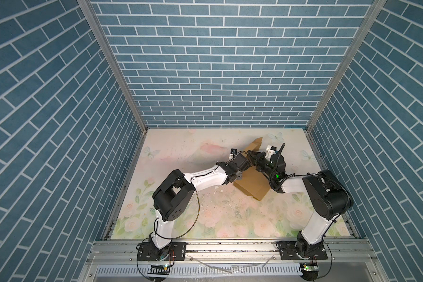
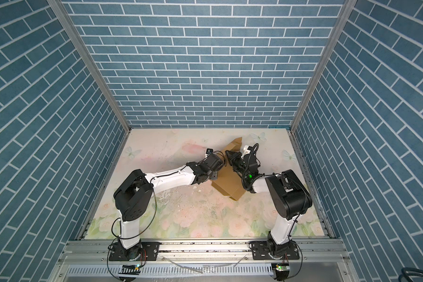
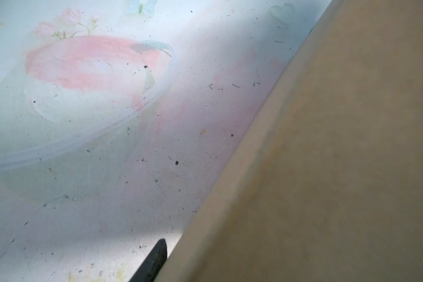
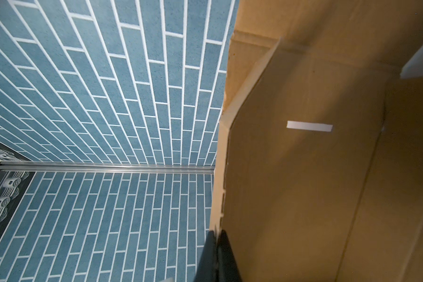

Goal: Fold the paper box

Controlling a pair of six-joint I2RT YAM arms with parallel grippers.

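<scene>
While right end effector (image 4: pixel 216 235) pinches its edge, paper box (image 1: pixel 250 183) seems light, bendy.
Left end effector's (image 3: pixel 162 247) half open.

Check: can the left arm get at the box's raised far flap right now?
Probably not cleanly. The raised flap of the paper box stands just beyond the right tool, which is shut on the box between it and the left tool.

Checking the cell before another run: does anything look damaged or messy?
Yes. The floral surface of the table is scuffed and littered with pale flakes and dark specks near the paper box. The box sits skewed and half folded, one flap sticking up toward the back wall.
</scene>
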